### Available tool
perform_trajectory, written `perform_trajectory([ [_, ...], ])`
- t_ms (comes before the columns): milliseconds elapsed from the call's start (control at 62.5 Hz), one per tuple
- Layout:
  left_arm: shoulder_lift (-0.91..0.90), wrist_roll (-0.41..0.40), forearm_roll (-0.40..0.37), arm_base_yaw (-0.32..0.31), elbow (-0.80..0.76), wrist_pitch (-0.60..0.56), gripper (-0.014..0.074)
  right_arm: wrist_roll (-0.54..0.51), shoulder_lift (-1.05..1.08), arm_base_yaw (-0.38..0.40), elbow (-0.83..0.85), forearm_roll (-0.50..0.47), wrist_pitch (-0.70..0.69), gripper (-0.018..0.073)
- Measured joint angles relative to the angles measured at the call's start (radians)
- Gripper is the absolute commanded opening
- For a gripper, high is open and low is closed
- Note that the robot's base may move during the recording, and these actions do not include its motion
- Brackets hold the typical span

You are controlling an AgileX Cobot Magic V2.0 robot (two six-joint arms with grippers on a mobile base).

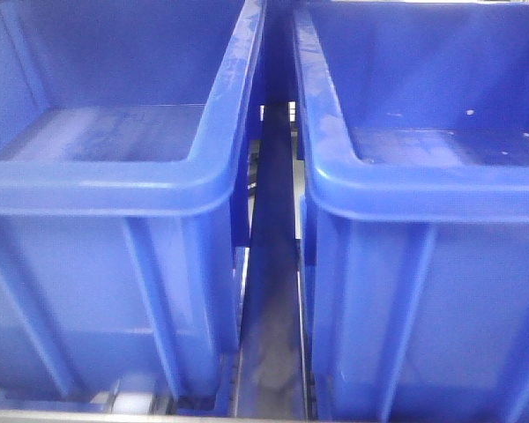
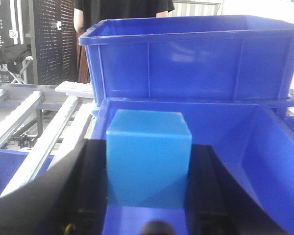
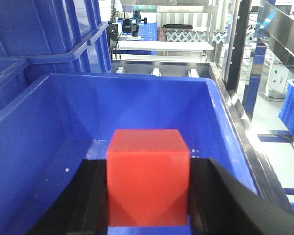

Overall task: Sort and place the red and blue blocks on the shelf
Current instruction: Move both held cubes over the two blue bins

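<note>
Left tool [image 2: 147,196] around blue block [image 2: 148,157]

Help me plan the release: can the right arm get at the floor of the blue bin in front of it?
Probably yes: the right gripper, shut on the red block, faces the blue bin, its inside open, nothing lying between.

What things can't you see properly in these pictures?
Front view: no block or gripper shows; two blue bins fill it.
Left wrist view: the blue block's underside and back, hidden by its own body in the left gripper.
Right wrist view: the same for the red block in the right gripper.
Left wrist view: the person's head, cut off by the top edge.
</note>
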State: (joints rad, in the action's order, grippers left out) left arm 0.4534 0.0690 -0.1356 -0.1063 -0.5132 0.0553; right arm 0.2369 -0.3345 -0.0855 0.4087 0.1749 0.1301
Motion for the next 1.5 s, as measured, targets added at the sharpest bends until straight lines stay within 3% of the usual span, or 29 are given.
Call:
perform_trajectory([
  [1313, 0.052, 0.000, -0.005, 0.000, 0.000, 0.020, 0.0185, 0.000, 0.000, 0.000, 0.000, 0.000, 0.000, 0.0056],
  [1505, 0.163, 0.000, -0.005, -0.083, -0.010, 0.046, 0.0185, 0.000, 0.000, 0.000, 0.000, 0.000, 0.000, 0.0056],
])
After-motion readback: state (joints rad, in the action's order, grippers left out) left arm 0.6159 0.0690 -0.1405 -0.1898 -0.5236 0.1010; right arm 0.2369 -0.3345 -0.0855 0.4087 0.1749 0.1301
